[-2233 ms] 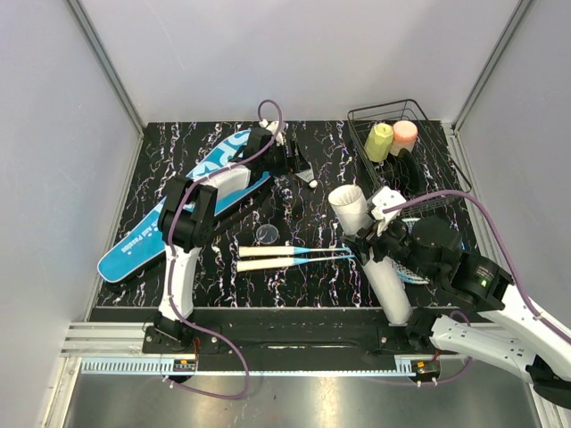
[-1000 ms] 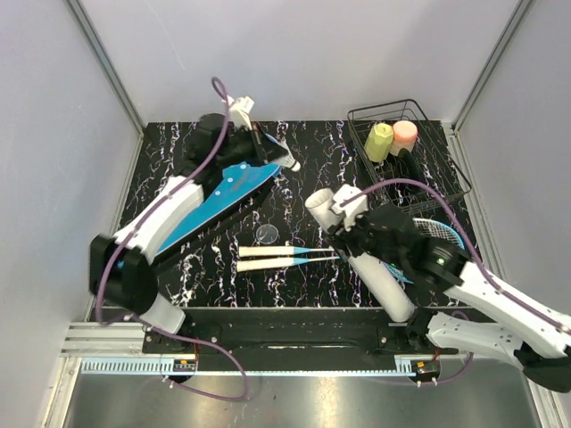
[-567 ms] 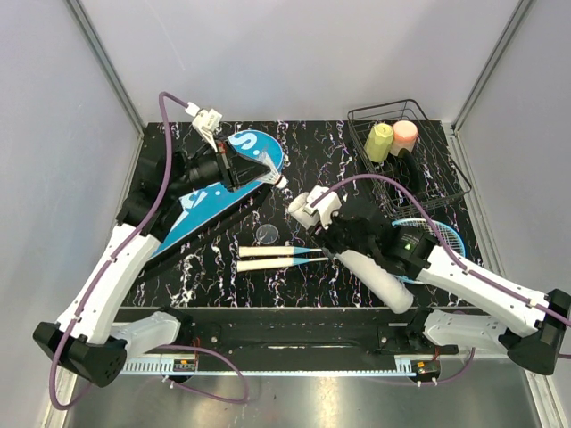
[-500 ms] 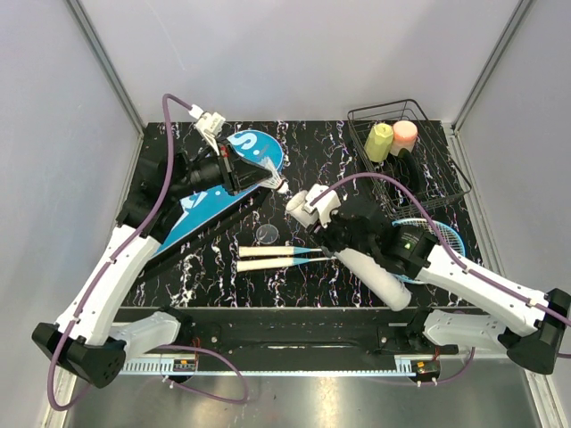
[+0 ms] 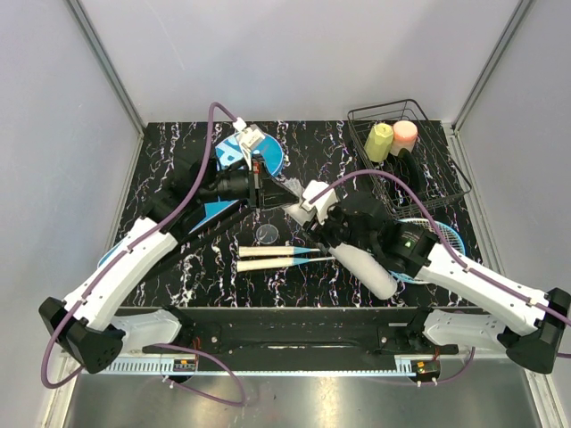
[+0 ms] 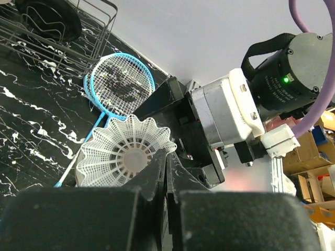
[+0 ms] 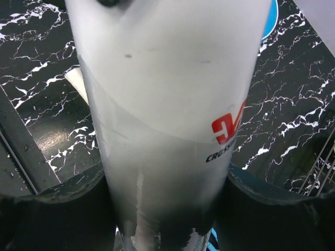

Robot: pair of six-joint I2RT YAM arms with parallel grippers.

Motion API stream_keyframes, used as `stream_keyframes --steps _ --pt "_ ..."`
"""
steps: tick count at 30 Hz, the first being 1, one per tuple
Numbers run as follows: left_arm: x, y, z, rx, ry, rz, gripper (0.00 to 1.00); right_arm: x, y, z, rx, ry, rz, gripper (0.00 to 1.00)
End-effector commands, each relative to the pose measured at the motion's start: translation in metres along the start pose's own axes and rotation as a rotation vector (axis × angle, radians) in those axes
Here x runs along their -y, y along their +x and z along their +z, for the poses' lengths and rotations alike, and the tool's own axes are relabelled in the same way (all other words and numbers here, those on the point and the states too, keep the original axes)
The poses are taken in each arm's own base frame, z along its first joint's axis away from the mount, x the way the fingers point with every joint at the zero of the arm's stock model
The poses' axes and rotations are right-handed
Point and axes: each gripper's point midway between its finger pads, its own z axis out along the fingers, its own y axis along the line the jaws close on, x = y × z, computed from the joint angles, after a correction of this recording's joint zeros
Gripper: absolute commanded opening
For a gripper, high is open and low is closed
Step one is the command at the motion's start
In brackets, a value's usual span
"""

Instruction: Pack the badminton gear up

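My left gripper [image 5: 284, 194] is shut on the rim of a white shuttlecock [image 6: 125, 151], whose skirt opens toward the left wrist camera, and holds it at the upper end of the long white tube [image 5: 368, 270]. My right gripper [image 5: 337, 234] is shut around that tube [image 7: 167, 104], which slants over the table; its fingers [image 7: 68, 193] press both sides. Two rackets lie with white handles [image 5: 264, 258] side by side, and one blue head [image 6: 120, 86] shows past the right arm. The blue cover [image 5: 234, 153] lies at the back left, partly under the left arm.
A black wire basket [image 5: 439, 178] at the back right holds a yellow bottle [image 5: 379, 141] and a pink one [image 5: 405, 134]. A small round clear lid [image 5: 266, 234] lies just behind the racket handles. The two wrists are very close together over the table's middle.
The left arm has swung from the back left to the middle, carrying the shuttlecock to the tube's upper end. The right arm has shifted the tube slightly; its grip is unchanged.
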Motion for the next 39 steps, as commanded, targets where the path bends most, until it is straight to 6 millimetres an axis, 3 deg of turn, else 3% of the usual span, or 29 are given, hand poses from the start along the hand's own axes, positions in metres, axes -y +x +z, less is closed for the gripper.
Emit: stream_keyframes --steps 1,5,6,13,20,23,26,36,39 --pt "0.016 0.0 0.013 -0.013 0.096 0.017 0.0 0.005 -0.06 -0.016 0.212 0.001 -0.018 0.25" --pt "0.025 -0.003 0.012 -0.004 0.142 0.015 0.32 0.005 -0.054 -0.018 0.208 0.003 -0.022 0.25" --pt "0.027 -0.006 0.011 0.009 0.149 0.03 0.45 0.006 -0.054 -0.02 0.214 0.006 -0.022 0.25" --pt "0.033 -0.004 0.011 -0.015 0.193 0.052 0.75 0.006 -0.055 -0.032 0.248 0.01 -0.017 0.25" --pt "0.036 0.019 0.035 -0.111 0.256 0.001 0.8 0.006 -0.07 -0.039 0.299 -0.003 -0.02 0.25" --pt "0.025 0.029 0.045 -0.16 0.2 -0.008 0.8 0.007 -0.072 -0.038 0.299 0.0 -0.029 0.25" --pt "0.015 0.034 0.043 -0.188 0.138 0.002 0.82 0.008 -0.069 -0.039 0.296 0.005 -0.033 0.25" --pt "0.034 0.036 0.036 -0.228 0.231 0.021 0.97 -0.004 -0.067 -0.042 0.308 -0.056 -0.053 0.25" --pt "0.036 0.022 0.027 -0.163 0.176 0.089 0.98 -0.002 -0.065 -0.04 0.292 -0.047 -0.056 0.25"
